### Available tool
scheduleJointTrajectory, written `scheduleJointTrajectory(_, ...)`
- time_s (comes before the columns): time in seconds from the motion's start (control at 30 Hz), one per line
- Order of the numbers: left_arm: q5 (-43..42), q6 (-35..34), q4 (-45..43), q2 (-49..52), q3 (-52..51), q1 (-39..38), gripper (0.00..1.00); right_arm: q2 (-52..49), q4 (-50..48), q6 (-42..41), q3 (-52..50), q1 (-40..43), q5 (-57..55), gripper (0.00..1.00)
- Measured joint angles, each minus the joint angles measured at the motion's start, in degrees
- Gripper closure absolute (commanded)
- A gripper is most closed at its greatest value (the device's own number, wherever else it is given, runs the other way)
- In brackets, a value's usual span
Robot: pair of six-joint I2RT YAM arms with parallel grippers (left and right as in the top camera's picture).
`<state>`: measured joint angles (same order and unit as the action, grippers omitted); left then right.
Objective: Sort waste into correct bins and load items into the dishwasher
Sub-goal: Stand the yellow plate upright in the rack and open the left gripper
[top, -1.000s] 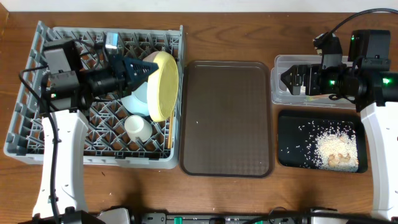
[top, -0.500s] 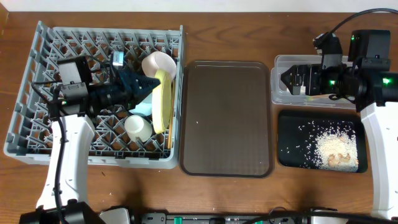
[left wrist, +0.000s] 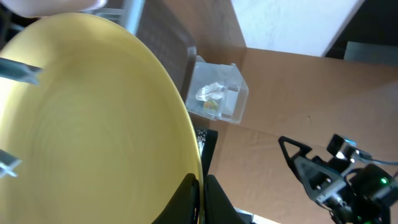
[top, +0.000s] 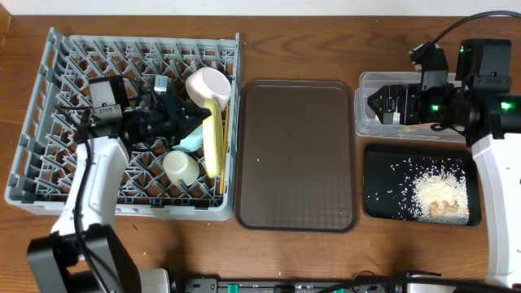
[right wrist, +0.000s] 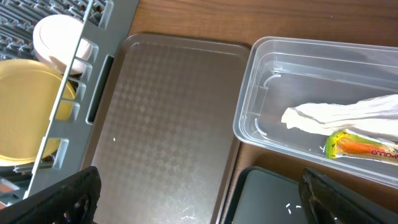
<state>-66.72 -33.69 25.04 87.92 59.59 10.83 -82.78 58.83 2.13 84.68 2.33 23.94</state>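
1. We see the left end effector [top: 194,120] pinching the rim of the yellow plate [top: 213,145]. In the left wrist view that rim [left wrist: 81,124] runs down between the two dark fingertips, which press on either face.
2. The plate stands on edge inside the grey dish rack [top: 98,57], close to the rack's right wall. It shows only its thin side to the overhead camera.
3. Other dishes sit around it in the rack.
   - A white bowl [top: 207,84] lies tipped on its side at the plate's far end.
   - A light blue bowl [top: 189,140] is just to the plate's left.
   - A small white cup [top: 181,167] sits mouth down, nearer the front.
   - The wooden chopsticks [top: 221,181] lie along the right wall, beside the plate.
4. A dark brown serving tray [top: 297,155] lies flat on the wooden desk [top: 309,41], between the rack and the two bins.
5. The right end effector [top: 376,103] hangs over the left end of the clear tub [top: 364,122], its fingers spread wide and gripping nothing.
6. In the right wrist view the tub holds a crumpled white napkin [right wrist: 336,115]. A green-and-yellow wrapper [right wrist: 360,146] touches the napkin's near edge.
7. The glossy black tray [top: 383,175] sits just on the near side of the tub. Whitish rice scraps [top: 435,195] are scattered across it and heaped toward its right end.
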Motion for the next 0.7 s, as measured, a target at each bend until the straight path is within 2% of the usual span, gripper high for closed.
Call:
scheduleJointTrajectory(0.13, -0.22, 3.08, -0.28, 0.81, 0.0, 0.02, 0.85, 0.0, 0.0, 0.0, 0.0, 0.0, 0.0, 0.01)
scheduleJointTrajectory(0.2, 0.81, 4.24, 0.31, 0.81, 0.0, 0.04, 0.71, 0.0, 0.0, 0.0, 0.0, 0.0, 0.0, 0.01)
scheduleJointTrajectory(0.3, 3.93, 5.51, 1.16, 0.81, 0.0, 0.04, 0.58, 0.0, 0.0, 0.0, 0.0, 0.0, 0.0, 0.01)
scheduleJointTrajectory(0.53, 11.65, 7.43, 1.4, 0.7, 0.09, 1.97, 0.48, 0.0, 0.0, 0.0, 0.0, 0.0, 0.0, 0.01)
scheduleJointTrajectory(0.7, 14.91, 8.57, 1.81, 0.37, 0.04, 6.1, 0.3, 0.0, 0.0, 0.0, 0.0, 0.0, 0.02, 0.01)
